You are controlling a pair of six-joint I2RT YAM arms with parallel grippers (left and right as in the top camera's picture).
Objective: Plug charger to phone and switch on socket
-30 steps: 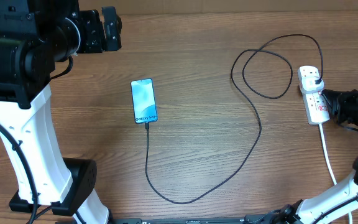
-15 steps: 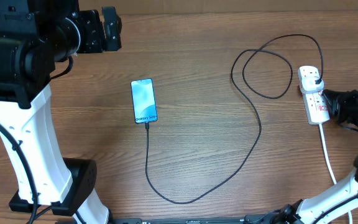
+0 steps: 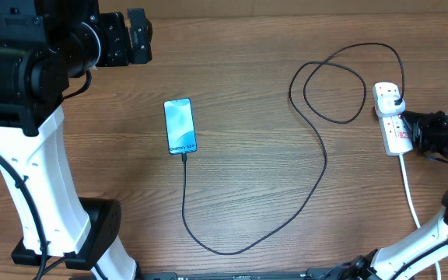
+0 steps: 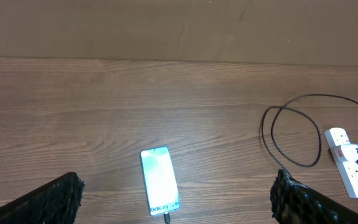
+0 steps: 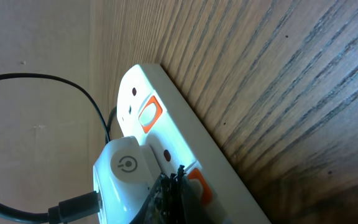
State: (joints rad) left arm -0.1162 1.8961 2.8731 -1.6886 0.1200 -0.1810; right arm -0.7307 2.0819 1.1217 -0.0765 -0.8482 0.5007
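Observation:
The phone [image 3: 180, 126] lies flat, screen lit, with the charger's thin black cable [image 3: 320, 175] plugged into its near end. The cable loops right to a white adapter [image 5: 126, 165] seated in the socket, a white power strip [image 3: 396, 140] with orange-red switches [image 5: 149, 116]. My right gripper [image 5: 174, 190] is shut. Its tip rests on the strip beside the nearer switch [image 5: 199, 186], next to the adapter. My left gripper [image 3: 140, 35] is open and empty, high at the far left. In the left wrist view the phone [image 4: 159, 186] shows between its fingers, far below.
The power strip's white cord [image 3: 411, 194] runs toward the near right edge. The cable makes a loop [image 3: 333, 89] on the wooden table left of the strip. The left arm's white base [image 3: 45, 210] stands at the near left.
The right wrist has shifted very slightly at the power strip. The phone, the cable and the left arm have not moved.

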